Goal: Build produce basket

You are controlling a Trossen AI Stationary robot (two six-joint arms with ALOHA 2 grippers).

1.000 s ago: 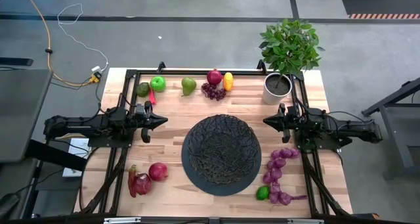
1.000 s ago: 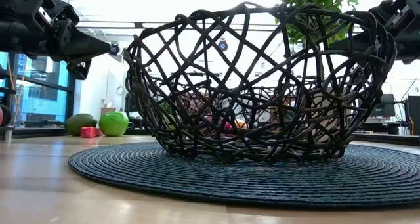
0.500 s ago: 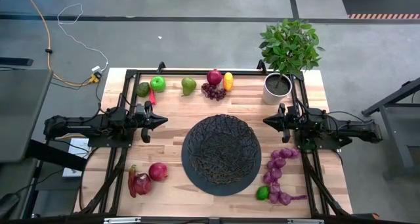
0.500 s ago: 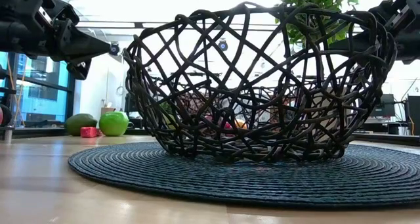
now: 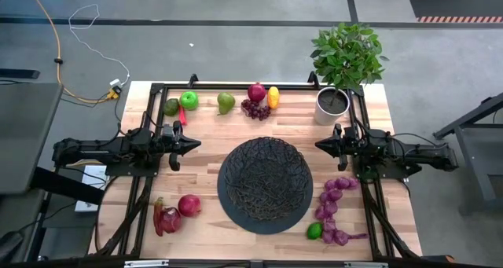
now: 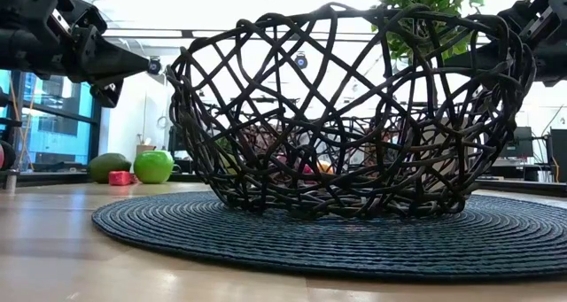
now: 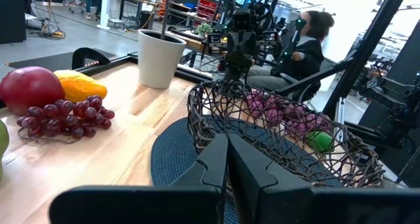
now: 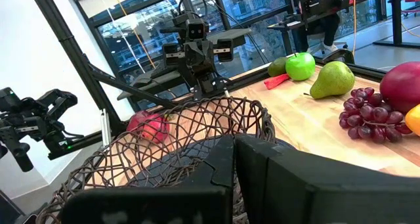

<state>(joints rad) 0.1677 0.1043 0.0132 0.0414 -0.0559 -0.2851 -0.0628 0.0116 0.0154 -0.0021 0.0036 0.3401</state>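
Note:
The basket, a wide black woven wire bowl, stands on a round dark mat mid-table. Along the far edge lie an avocado, a green apple, a pear, a dark red round fruit, grapes and a yellow-orange fruit. Near left lie a red apple and a dark red vegetable. At the right lie a string of purple onions and a lime. My left gripper and right gripper hover shut and level on either side of the basket, each pointing at it.
A potted green plant stands at the far right corner. A small red piece lies by the avocado. A black frame runs along the table's edges. Beyond the table, a person sits among other equipment.

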